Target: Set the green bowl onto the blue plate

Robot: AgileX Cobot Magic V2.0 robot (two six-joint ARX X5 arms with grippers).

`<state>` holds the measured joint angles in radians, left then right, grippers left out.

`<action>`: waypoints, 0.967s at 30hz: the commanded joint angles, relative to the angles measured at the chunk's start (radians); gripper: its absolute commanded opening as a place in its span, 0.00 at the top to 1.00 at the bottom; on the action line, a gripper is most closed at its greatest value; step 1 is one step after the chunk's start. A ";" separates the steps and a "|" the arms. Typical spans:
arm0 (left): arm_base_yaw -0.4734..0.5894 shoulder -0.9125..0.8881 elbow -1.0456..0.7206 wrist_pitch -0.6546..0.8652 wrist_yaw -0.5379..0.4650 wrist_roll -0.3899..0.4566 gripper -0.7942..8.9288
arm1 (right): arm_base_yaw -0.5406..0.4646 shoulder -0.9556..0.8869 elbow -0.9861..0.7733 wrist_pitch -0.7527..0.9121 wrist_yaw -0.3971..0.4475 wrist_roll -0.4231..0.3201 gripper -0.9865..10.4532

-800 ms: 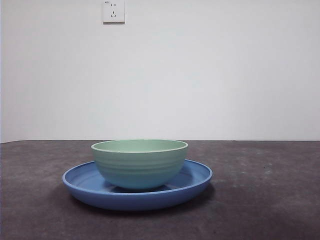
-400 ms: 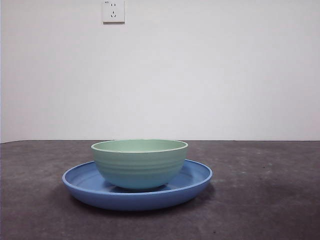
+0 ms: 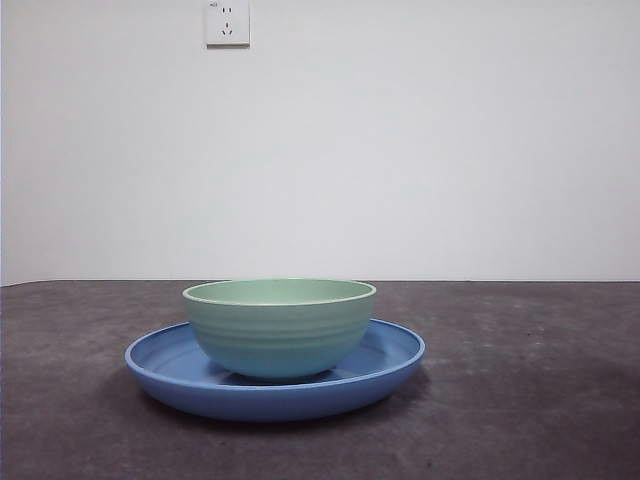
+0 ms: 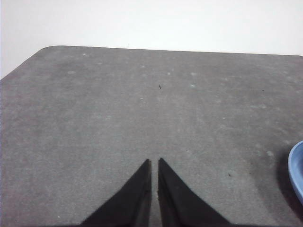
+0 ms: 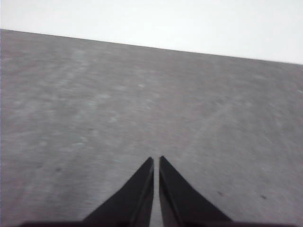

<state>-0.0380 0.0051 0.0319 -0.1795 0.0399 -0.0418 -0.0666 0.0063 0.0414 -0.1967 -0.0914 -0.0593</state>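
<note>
The green bowl stands upright in the middle of the blue plate on the dark table, seen in the front view. No arm shows in the front view. My left gripper is shut and empty over bare table; a sliver of the blue plate's rim shows at the edge of the left wrist view. My right gripper is shut and empty over bare table, with neither bowl nor plate in its view.
The dark grey table stretches to a white wall. A white wall socket sits high on the wall. The table's rounded far corner shows in the left wrist view.
</note>
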 commanded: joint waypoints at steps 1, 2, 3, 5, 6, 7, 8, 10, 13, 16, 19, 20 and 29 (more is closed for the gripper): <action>-0.002 -0.002 -0.020 -0.007 -0.003 0.011 0.89 | 0.010 -0.003 -0.016 0.018 0.048 0.034 0.90; -0.002 -0.002 -0.020 -0.007 -0.003 0.011 0.89 | 0.015 -0.003 -0.023 0.023 0.059 0.034 0.90; -0.002 -0.002 -0.020 -0.007 -0.003 0.011 0.89 | 0.022 -0.003 -0.029 0.025 0.070 0.034 0.90; -0.002 -0.002 -0.020 -0.007 -0.003 0.011 0.89 | 0.033 -0.003 -0.030 0.015 0.080 0.032 0.90; -0.002 -0.002 -0.020 -0.007 -0.003 0.011 0.89 | 0.037 -0.003 -0.030 0.016 0.090 0.029 0.90; -0.002 -0.002 -0.020 -0.007 -0.003 0.011 0.89 | 0.042 -0.003 -0.030 0.016 0.097 0.029 0.90; -0.002 -0.002 -0.020 -0.007 -0.003 0.011 0.89 | 0.045 -0.003 -0.030 0.016 0.101 0.029 0.90; -0.002 -0.002 -0.020 -0.007 -0.003 0.011 0.89 | 0.050 -0.003 -0.030 0.015 0.101 0.030 0.90; -0.002 -0.002 -0.020 -0.007 -0.003 0.011 0.89 | 0.058 -0.003 -0.030 0.015 0.100 0.035 0.90; -0.002 -0.002 -0.020 -0.007 -0.003 0.011 0.89 | 0.058 -0.003 -0.030 0.015 0.109 0.055 0.90; -0.002 -0.002 -0.020 -0.007 -0.003 0.011 0.89 | 0.058 -0.003 -0.030 0.016 0.122 0.055 0.90; -0.002 -0.002 -0.020 -0.007 -0.003 0.011 0.89 | 0.058 -0.003 -0.030 0.016 0.122 0.055 0.90; -0.002 -0.002 -0.020 -0.007 -0.003 0.011 0.89 | 0.058 -0.003 -0.030 0.017 0.109 0.057 0.90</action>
<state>-0.0380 0.0051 0.0319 -0.1795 0.0399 -0.0418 -0.0120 0.0063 0.0216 -0.1814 0.0193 -0.0181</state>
